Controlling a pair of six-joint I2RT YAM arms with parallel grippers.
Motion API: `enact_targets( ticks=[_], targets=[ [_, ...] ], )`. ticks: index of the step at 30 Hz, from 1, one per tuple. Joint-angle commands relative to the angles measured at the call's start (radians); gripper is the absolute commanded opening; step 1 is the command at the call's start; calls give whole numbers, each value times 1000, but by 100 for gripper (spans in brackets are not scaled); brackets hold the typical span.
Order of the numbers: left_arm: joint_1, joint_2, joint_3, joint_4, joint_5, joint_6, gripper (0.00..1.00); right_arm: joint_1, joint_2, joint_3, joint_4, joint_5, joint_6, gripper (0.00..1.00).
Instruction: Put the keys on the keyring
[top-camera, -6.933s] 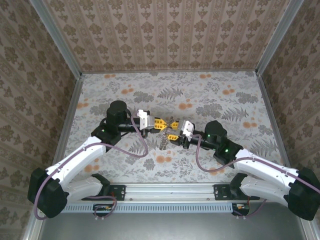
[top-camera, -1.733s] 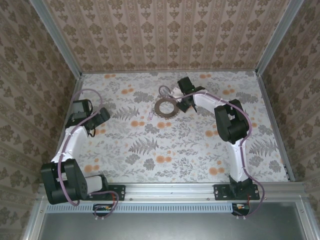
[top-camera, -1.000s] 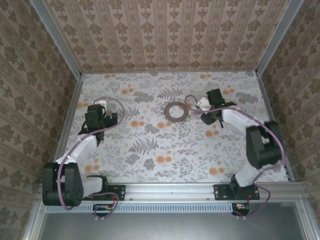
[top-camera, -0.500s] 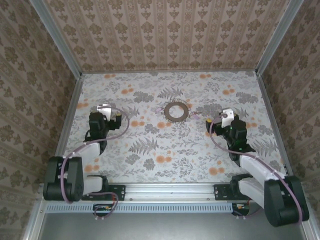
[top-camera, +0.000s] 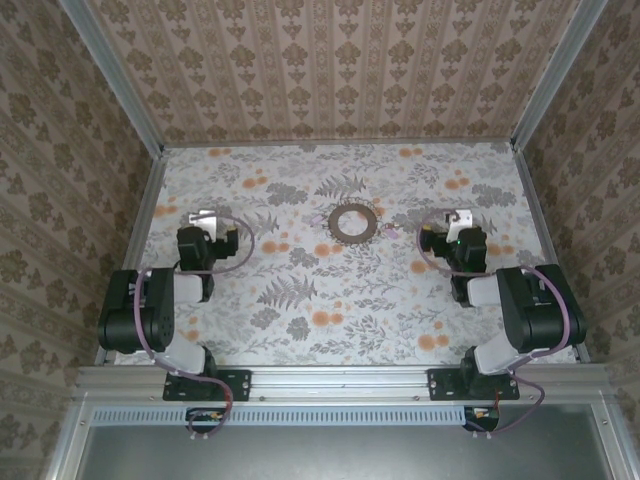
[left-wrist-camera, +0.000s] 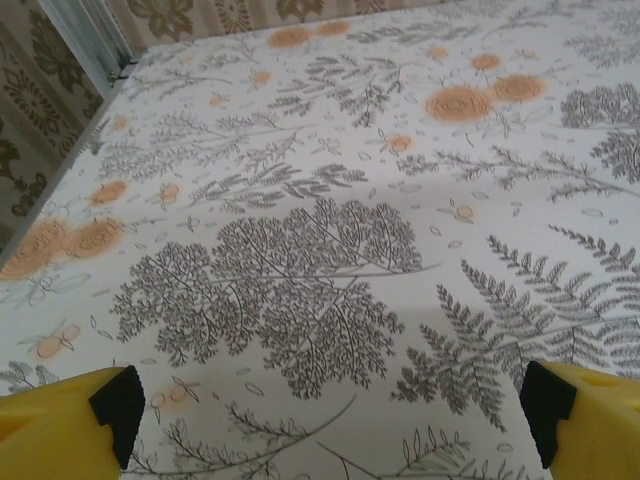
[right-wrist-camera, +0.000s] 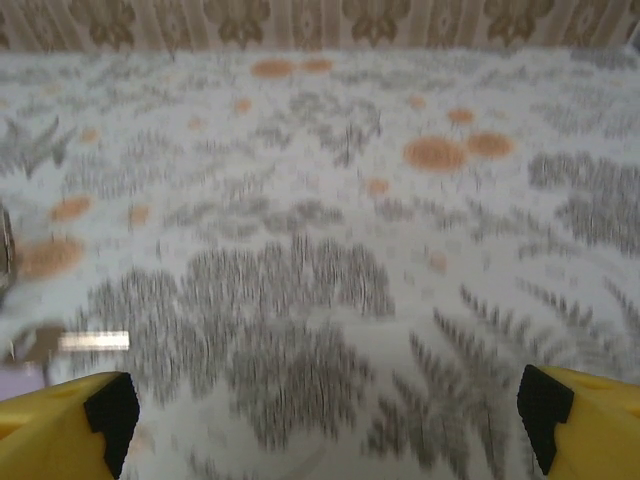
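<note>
left pincer (left-wrist-camera: 330, 415) wide open, empty | right pincer (right-wrist-camera: 325, 415) wide open, empty | keyring (top-camera: 354, 221) flat on desk (top-camera: 300, 320), far centre, between the pincers, well apart from both

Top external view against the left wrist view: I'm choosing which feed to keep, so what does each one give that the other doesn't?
Top external: the keyring lying flat at far centre, with the right gripper off to its right. Left wrist: close detail of the left gripper, jaws spread wide with nothing between them. Shared: the floral tablecloth.
</note>
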Motion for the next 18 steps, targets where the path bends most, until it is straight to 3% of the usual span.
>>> enact_targets(
  ticks=[1, 18],
  targets=[
    [2, -5, 16, 14, 28, -26, 100, 3, -11, 33, -53, 31, 23, 100],
    [3, -5, 15, 15, 29, -27, 100, 7, -4, 43, -68, 26, 15, 100]
  ],
)
